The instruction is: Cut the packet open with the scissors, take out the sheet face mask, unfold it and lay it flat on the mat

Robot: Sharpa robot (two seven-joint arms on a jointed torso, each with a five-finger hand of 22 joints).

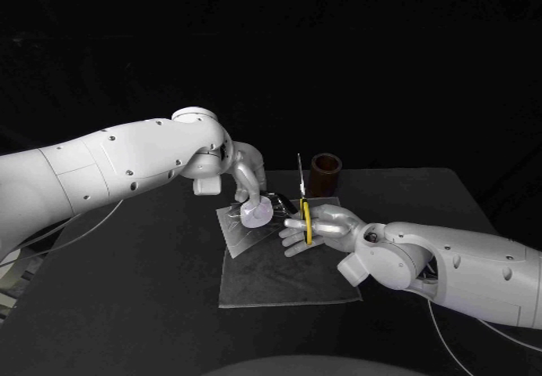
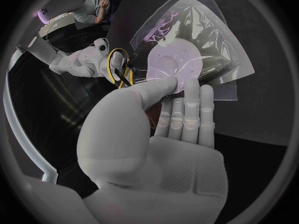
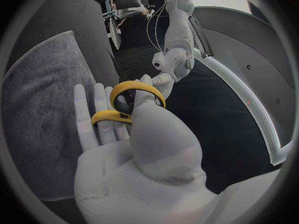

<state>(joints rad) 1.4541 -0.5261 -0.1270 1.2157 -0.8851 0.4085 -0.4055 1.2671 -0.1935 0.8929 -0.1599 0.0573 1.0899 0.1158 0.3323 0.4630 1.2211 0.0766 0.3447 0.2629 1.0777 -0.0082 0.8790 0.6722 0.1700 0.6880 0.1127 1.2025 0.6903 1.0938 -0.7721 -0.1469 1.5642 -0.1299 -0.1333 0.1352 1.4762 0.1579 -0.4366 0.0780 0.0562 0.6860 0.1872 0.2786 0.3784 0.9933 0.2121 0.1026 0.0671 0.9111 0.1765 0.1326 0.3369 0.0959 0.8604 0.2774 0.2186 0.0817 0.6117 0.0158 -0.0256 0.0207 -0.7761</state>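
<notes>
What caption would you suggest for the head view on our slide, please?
The left hand holds the packet over the grey mat while the right hand holds yellow-handled scissors beside it.

1. The silvery film packet [image 2: 206, 45] that I pinch is glossy, smooth plastic, streaked with reflections.
2. The grey rectangular cloth mat [image 3: 44, 109] looks matt and finely napped, with a stitched edge.
3. The yellow-handled scissors [image 3: 138, 84] have smooth, shiny plastic loops and thin metal blades.
4. My left hand [image 2: 156, 149] and right hand [image 3: 149, 154] are matt silver with finely dimpled palms.
5. The black table [image 1: 135, 313] is matt.
</notes>
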